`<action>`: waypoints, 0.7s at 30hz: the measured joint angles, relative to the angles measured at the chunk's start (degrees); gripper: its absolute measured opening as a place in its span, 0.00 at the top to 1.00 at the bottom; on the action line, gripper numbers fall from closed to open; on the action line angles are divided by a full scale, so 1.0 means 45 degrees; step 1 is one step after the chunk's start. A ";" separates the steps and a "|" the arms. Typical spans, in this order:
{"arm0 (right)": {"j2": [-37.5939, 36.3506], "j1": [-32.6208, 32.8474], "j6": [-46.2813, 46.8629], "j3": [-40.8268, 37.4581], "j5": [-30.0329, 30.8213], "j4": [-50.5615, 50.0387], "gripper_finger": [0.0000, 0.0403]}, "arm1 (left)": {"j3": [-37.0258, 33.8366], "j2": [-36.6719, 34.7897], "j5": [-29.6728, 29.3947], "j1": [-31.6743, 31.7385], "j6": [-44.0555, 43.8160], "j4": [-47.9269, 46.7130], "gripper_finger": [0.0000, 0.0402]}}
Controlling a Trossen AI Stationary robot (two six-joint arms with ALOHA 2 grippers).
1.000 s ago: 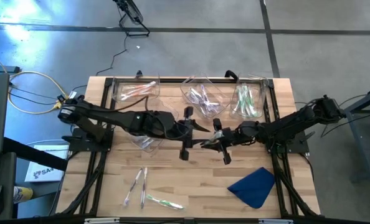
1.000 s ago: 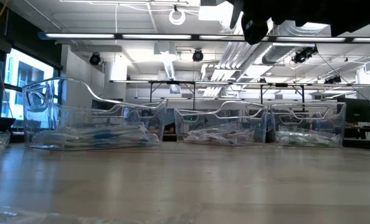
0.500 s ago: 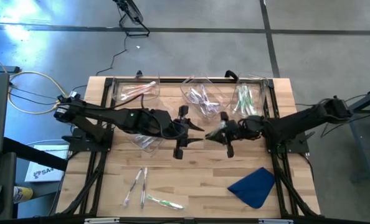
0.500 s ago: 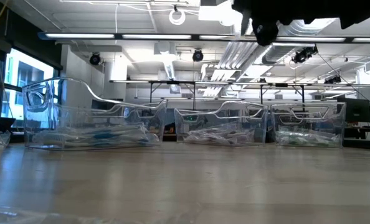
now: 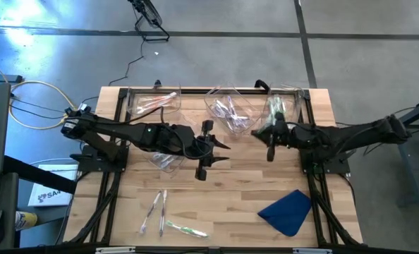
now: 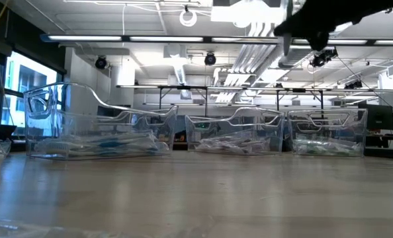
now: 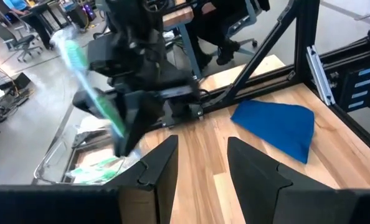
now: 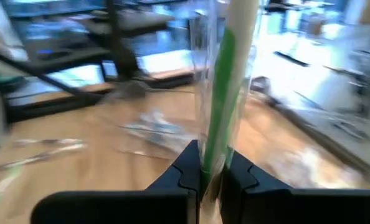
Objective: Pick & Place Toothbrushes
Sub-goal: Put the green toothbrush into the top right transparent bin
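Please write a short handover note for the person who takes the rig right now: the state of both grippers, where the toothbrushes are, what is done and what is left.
Right gripper: fingers shut on a green toothbrush, held in the air beside the right bin, which holds green brushes.
Left gripper: fingers open, nothing held, above the table's middle.
Done: brushes lie in the three back bins, pink ones in the left bin, purplish ones in the middle bin.
Left: drop the held brush, probably into the right bin; then clear the three loose toothbrushes at the front left. The blue cloth lies front right.
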 joint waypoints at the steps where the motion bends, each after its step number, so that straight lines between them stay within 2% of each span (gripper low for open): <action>1: -0.0246 -0.0122 0.0137 0.0000 0.0390 -0.0475 0.96 | 0.0000 -0.0001 0.0000 0.0000 0.0000 0.0011 0.66; 6: -0.1103 -0.0974 0.1082 0.0000 0.2462 -0.2689 0.96 | 0.0000 -0.0002 0.0000 0.0000 0.0000 -0.0004 0.66; 10: -0.1174 -0.2228 0.2063 0.0000 0.2778 -0.3816 0.96 | 0.0000 0.0000 0.0003 0.0000 0.0000 0.0002 0.66; 21: 0.0280 -0.6652 0.3361 -0.0005 -0.0538 -0.4455 0.96 | 0.0000 -0.0001 0.0006 0.0000 0.0000 -0.0290 0.66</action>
